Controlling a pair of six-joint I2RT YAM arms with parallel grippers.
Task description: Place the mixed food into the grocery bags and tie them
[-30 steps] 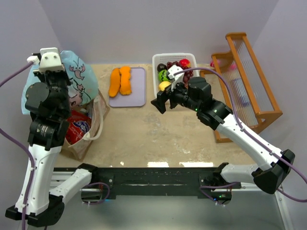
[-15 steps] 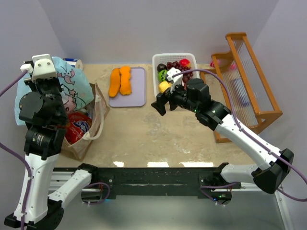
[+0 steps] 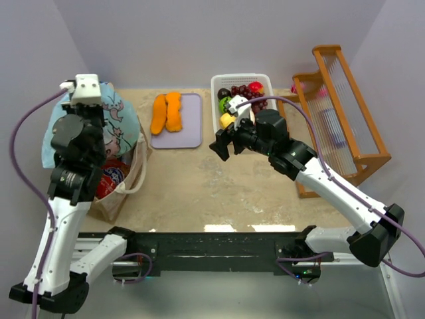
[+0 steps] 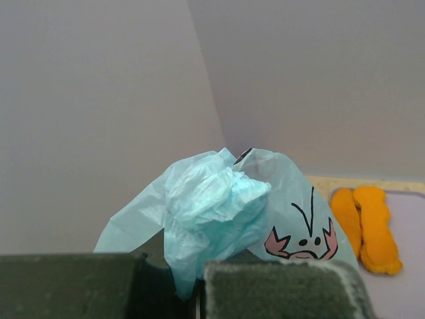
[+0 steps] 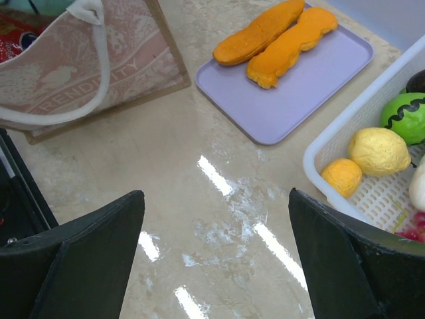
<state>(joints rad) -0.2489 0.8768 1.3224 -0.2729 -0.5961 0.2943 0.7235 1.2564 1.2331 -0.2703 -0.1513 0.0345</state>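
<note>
My left gripper [image 4: 198, 292] is pinched shut on a bunched fold of the blue bag [image 4: 219, 206], held up near the paper bag [image 3: 126, 174] at the left end of the table [image 3: 219, 179]; pull hard and that thin film could tear or slip free. I judge the bag hangs neck-up, long axis roughly vertical. My right gripper [image 5: 216, 226], spread wide and empty, hovers just beside the basket [image 5: 345, 133] of toy food [image 5: 378, 151]

From above, the left arm [image 3: 74, 159] covers most of the blue bag [image 3: 125, 119] and the mouth of the paper bag [image 3: 119, 201]. The right wrist view cuts off the basket [image 5: 352, 119] at its right edge and the paper bag at top and left.
</note>
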